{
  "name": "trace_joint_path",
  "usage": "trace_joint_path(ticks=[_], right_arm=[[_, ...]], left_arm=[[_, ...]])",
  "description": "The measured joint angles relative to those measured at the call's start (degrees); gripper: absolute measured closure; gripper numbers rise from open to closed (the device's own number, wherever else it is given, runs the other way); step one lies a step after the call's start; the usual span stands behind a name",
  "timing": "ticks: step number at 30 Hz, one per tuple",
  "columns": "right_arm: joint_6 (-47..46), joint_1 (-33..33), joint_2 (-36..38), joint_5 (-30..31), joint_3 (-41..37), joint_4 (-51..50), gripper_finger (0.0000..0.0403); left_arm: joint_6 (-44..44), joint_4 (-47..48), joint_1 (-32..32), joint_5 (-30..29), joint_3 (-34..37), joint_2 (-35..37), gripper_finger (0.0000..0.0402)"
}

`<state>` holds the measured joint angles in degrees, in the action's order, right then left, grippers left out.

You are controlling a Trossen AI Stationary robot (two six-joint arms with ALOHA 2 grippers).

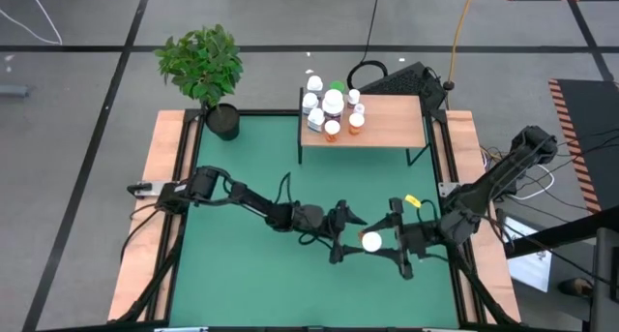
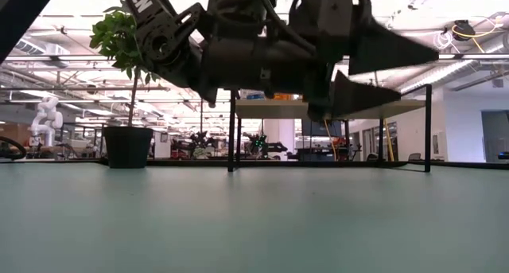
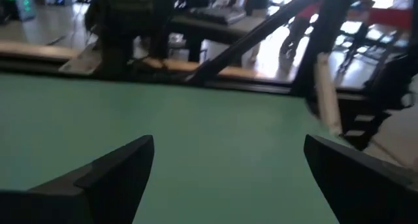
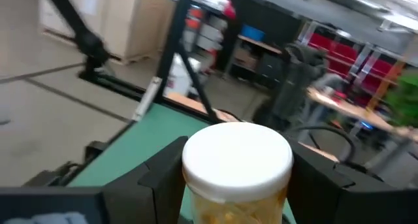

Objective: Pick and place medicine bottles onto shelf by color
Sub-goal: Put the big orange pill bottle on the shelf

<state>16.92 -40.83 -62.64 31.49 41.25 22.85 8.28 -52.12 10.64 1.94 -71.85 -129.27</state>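
Held up close in the right wrist view, an amber bottle [image 4: 236, 175] with a white cap is clamped by the right gripper [image 4: 236, 185]. It is judged light, hard and slippery; its sides are best gripped. From above, the left gripper [image 1: 345, 232] is seen wide apart, empty, just beside it. Other bottles [image 1: 327, 107] are stood on the shelf [image 1: 387, 124].

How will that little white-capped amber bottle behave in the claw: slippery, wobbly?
The amber bottle looks rigid and smooth-sided, so it could slip or twist in the right gripper. It is probably light for its size. Being round, it would likely roll if dropped onto the green mat.
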Motion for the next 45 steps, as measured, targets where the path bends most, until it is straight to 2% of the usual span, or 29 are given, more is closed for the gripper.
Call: trace_joint_path(ticks=[6,14,20,33,45], right_arm=[[-3.23,1.34,0.05,4.54,0.0,-2.36,0.0196],[-8.81,5.15,0.05,4.7,0.0,-6.67,0.0196],[-9.6,6.2,0.05,4.6,0.0,-7.34,0.0195],[-13.67,6.37,4.14,4.48,0.0,-12.72,0.0195],[-16.08,6.39,4.37,4.48,0.0,-14.52,0.0195]], left_arm=[[0.45,1.77,-0.51,-2.67,0.0,0.0,0.0005],[1.01,1.48,-0.4,-3.59,0.0,0.0,0.0005],[1.04,1.51,-0.4,-3.7,0.0,0.0,0.0005],[3.42,1.92,0.41,-3.68,0.0,0.0,0.0005],[3.66,2.66,0.37,-3.68,0.0,-0.02,0.0005]])
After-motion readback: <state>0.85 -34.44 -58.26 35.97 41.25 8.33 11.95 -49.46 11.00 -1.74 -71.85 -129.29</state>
